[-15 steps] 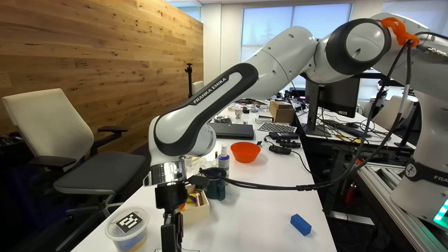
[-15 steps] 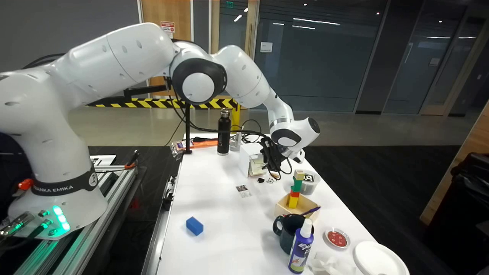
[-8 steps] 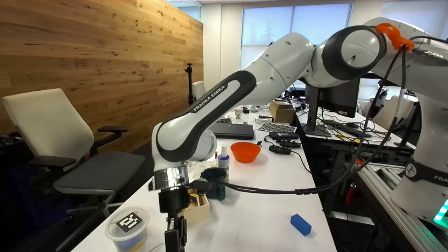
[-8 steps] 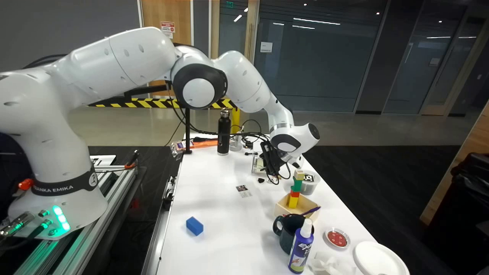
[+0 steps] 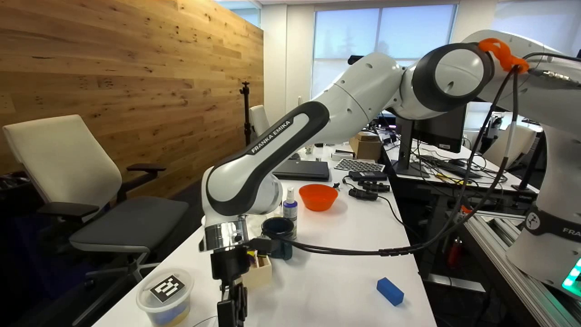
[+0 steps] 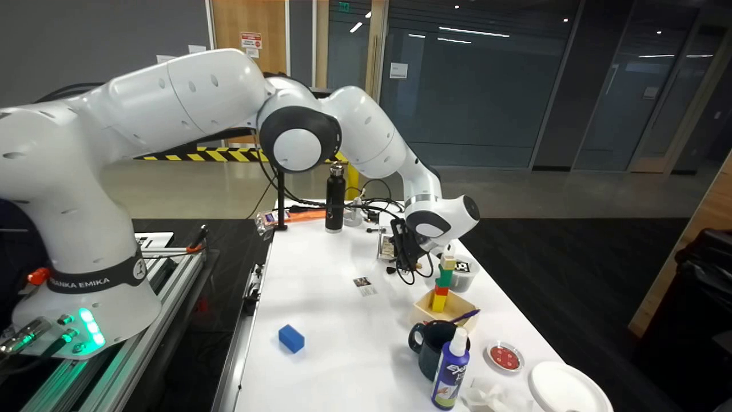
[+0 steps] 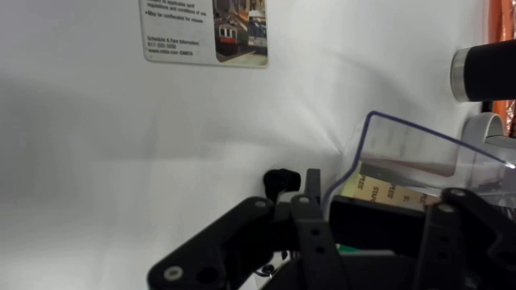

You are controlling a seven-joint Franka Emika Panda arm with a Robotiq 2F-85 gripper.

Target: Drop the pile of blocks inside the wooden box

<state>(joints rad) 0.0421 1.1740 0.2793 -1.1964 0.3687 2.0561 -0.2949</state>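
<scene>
The pile of blocks (image 6: 444,277) stands as a small tower: yellow lowest, then orange-red and green, with a pale block on top. It rises upright from within the wooden box (image 6: 424,312). In an exterior view that box (image 5: 258,276) is partly covered by the hand, with some yellow showing in it. My gripper (image 5: 232,313) is narrow and shut, away from the blocks, on the nearer side of the box there. From the wrist, the gripper (image 7: 313,181) shows shut with no block seen between its fingers. Neither box nor tower can be made out in that view.
A clear holder with sticky notes (image 7: 387,193) sits right beside the fingers; contact cannot be told. Near the box stand a round tub (image 5: 164,299), a dark mug (image 6: 430,349) and a spray bottle (image 6: 452,372). A blue block (image 5: 390,291) and orange bowl (image 5: 317,198) lie further off.
The arm has come down, with the hand shifting slightly right in an exterior view. The clear holder by the gripper looked bigger and whiter a second ago. The tower and box are unmoved.
</scene>
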